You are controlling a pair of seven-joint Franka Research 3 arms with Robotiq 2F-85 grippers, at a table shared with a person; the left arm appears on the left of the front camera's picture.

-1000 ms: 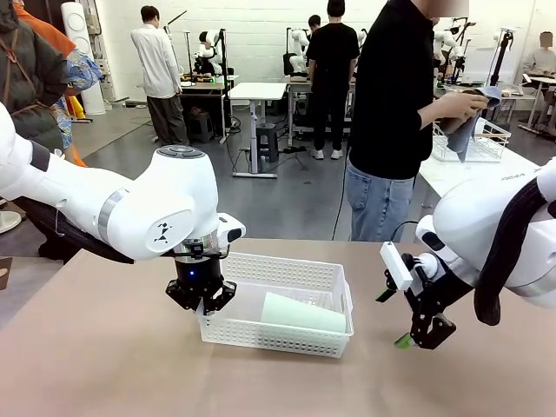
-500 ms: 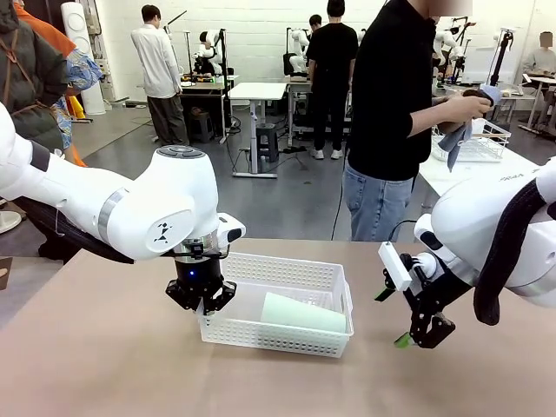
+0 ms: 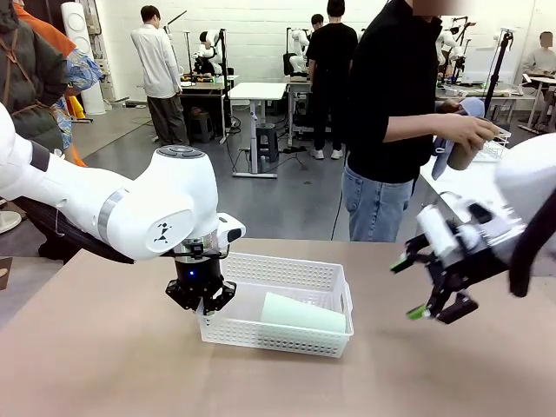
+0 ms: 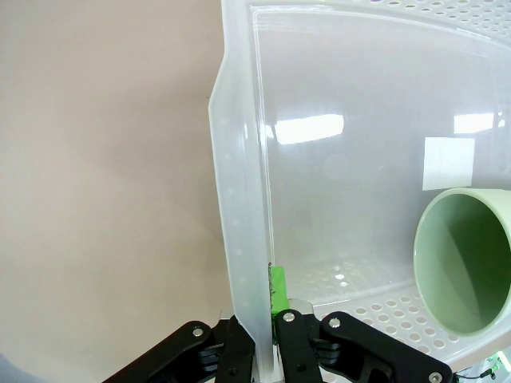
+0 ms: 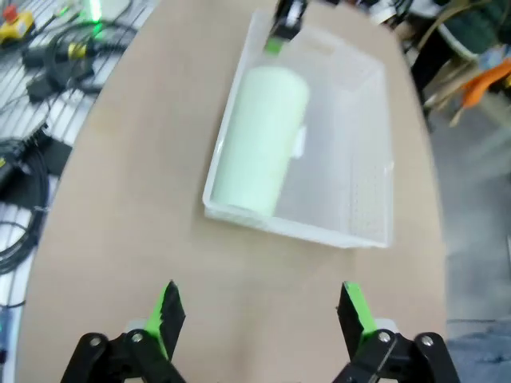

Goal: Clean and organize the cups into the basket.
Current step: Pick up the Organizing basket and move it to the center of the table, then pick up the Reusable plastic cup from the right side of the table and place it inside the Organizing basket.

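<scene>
A pale mint green cup (image 3: 302, 313) lies on its side in the white lattice basket (image 3: 287, 271) at the table's middle; its open mouth (image 4: 463, 259) shows in the left wrist view. My left gripper (image 3: 201, 300) is shut on the basket's left end wall (image 4: 243, 263), one finger on each side. Above the table to the right hangs my right gripper (image 3: 423, 287), open, nothing between its green pads (image 5: 354, 309). Its wrist view looks down on the basket (image 5: 363, 159) and the cup (image 5: 262, 142). The person at the far side holds a brown cup (image 3: 463, 153) with a cloth.
Bare tan tabletop (image 3: 104, 356) surrounds the basket. The person in black (image 3: 391, 104) stands at the far edge, right of the middle. A white wire basket (image 3: 493, 149) sits on a table behind. Cables lie on the floor (image 5: 32, 88) past the table edge.
My right gripper has risen and swung to the right, still open. The person has turned and brought the brown cup and cloth lower and nearer. The left gripper has stayed put.
</scene>
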